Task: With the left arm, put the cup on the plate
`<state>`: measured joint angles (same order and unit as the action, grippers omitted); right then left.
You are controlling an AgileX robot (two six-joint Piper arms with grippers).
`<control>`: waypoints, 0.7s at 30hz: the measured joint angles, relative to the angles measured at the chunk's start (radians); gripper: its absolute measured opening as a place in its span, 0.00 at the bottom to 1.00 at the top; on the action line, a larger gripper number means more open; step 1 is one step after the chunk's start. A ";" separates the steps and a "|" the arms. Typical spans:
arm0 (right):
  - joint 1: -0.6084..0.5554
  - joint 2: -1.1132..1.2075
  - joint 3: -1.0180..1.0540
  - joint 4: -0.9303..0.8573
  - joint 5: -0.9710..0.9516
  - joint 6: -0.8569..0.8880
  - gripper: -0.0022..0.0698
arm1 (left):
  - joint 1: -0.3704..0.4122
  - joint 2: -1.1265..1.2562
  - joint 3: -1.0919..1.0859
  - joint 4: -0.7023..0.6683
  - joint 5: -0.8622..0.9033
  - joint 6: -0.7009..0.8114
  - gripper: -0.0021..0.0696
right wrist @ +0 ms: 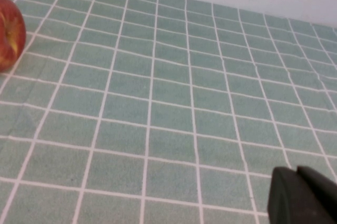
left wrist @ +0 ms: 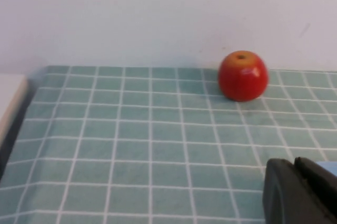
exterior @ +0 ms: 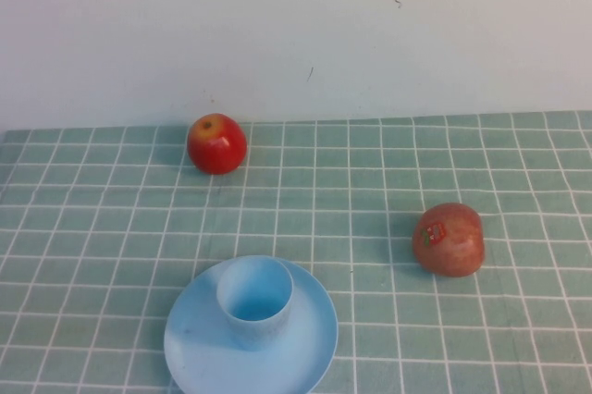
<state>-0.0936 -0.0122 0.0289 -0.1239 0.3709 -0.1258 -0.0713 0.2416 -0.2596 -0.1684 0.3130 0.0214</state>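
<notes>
The light-blue cup (exterior: 254, 300) stands upright on the light-blue plate (exterior: 311, 327) at the front of the table, left of centre. Neither arm shows in the high view. In the left wrist view my left gripper (left wrist: 294, 164) is shut and empty, high over the green checked cloth, and a sliver of light blue (left wrist: 327, 167) shows just beyond it; I cannot tell whether it is cup or plate. In the right wrist view my right gripper (right wrist: 296, 171) is shut and empty over bare cloth.
A red apple (exterior: 216, 143) sits at the back left near the wall and also shows in the left wrist view (left wrist: 243, 75). A duller apple with a sticker (exterior: 449, 239) lies at the right, its edge showing in the right wrist view (right wrist: 9, 32). The table's left edge (left wrist: 10, 129) is close.
</notes>
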 joint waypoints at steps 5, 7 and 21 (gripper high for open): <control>0.000 0.000 0.000 0.000 0.000 0.000 0.03 | 0.120 -0.168 0.195 0.012 -0.042 0.000 0.03; 0.000 0.000 0.000 0.000 0.000 0.000 0.03 | 0.152 -0.212 0.240 0.000 -0.050 0.000 0.03; 0.000 0.000 0.000 0.000 0.000 0.000 0.03 | 0.171 -0.253 0.282 -0.027 0.039 0.000 0.03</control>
<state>-0.0936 -0.0122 0.0289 -0.1239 0.3709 -0.1258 0.1000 -0.0118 0.0226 -0.1951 0.3520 0.0214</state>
